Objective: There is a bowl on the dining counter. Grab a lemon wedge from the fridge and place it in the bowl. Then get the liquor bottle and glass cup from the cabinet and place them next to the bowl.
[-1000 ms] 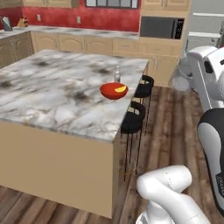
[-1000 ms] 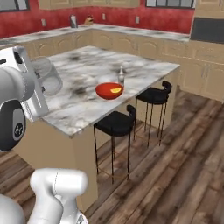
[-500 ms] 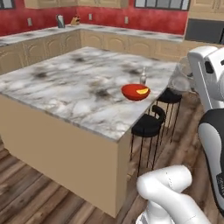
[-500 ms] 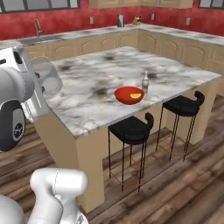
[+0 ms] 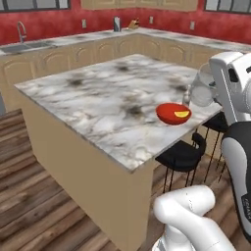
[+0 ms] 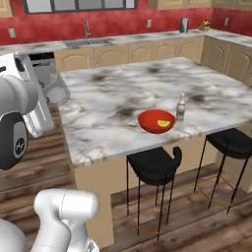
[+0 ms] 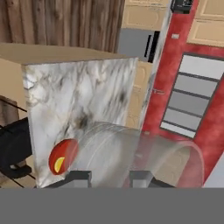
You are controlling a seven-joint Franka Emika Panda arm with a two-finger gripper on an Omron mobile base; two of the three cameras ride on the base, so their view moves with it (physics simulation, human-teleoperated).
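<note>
A red bowl [image 5: 172, 113] [image 6: 155, 121] [image 7: 63, 155] sits near the stool-side edge of the marble dining counter [image 5: 98, 98] [image 6: 113, 93]. A yellow lemon wedge [image 5: 182, 114] [image 6: 164, 122] [image 7: 58, 164] lies inside it. The small liquor bottle [image 6: 181, 107] stands upright just beside the bowl. My gripper [image 7: 109, 177] [image 5: 210, 90] [image 6: 45, 88] is raised off to the side of the counter, shut on a clear glass cup [image 7: 135, 153] [image 5: 200, 90] [image 6: 55, 87], which partly hides the bottle in the left base view.
Black bar stools [image 5: 182, 155] [image 6: 152, 165] [image 6: 230, 142] stand under the counter's edge by the bowl. Beige cabinets and a sink [image 6: 86, 42] line the red back wall. Wooden floor [image 5: 34, 196] runs around the island.
The whole picture has shifted: the base has moved and turned a little by the island, so bowl and bottle now appear from another angle and closer. The glass cup stays in my gripper.
</note>
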